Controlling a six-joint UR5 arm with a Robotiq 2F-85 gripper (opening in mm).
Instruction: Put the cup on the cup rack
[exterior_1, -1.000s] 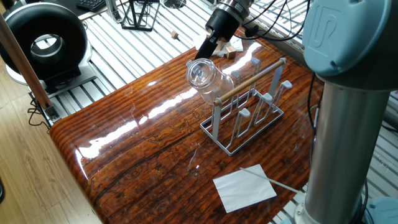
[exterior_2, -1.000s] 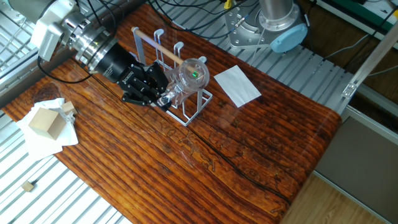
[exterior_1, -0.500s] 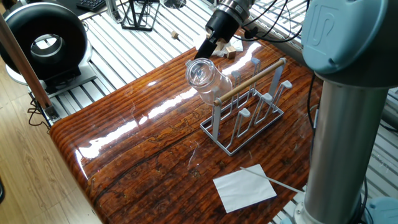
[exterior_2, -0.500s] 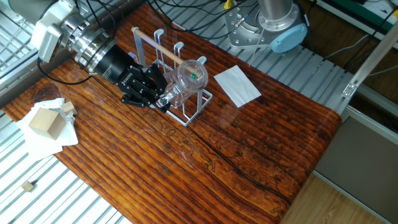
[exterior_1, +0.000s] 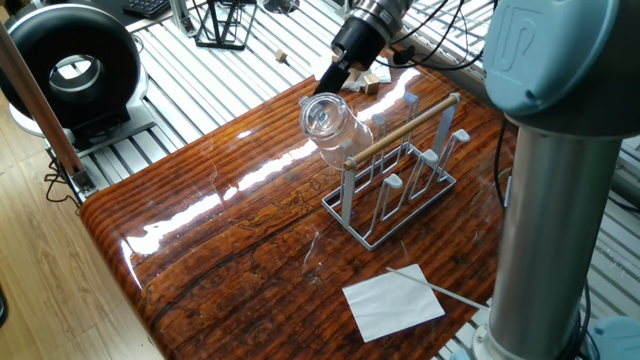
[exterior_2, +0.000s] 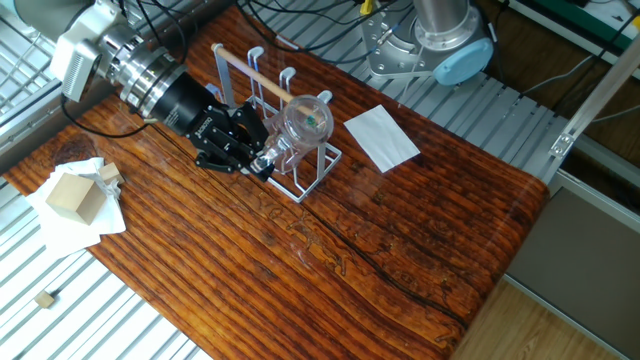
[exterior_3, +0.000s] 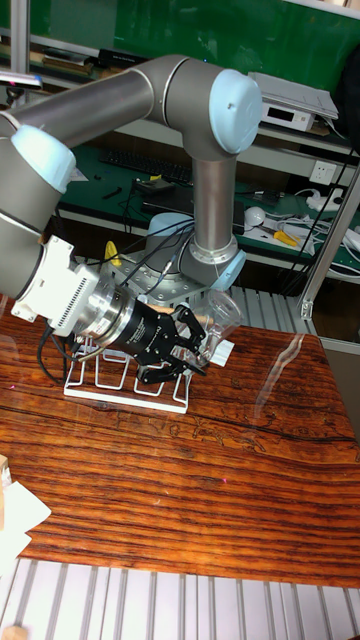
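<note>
Tall fixed view: gripper (exterior_3: 203, 345) jaws closed on the cup (exterior_3: 222, 312), gripping its handle. Cup empty, held tilted above the table (exterior_2: 420, 240), mouth pointing down toward the rack, at the end of the cup rack (exterior_1: 400, 185) just over an end peg. White paper sheet (exterior_1: 392, 300) lies near the rack; wooden block (exterior_2: 72, 195) sits on paper, well apart.

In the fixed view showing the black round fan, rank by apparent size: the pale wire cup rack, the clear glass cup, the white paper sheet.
1. Pale wire cup rack
2. White paper sheet, though it lies nearer the camera
3. Clear glass cup
</note>
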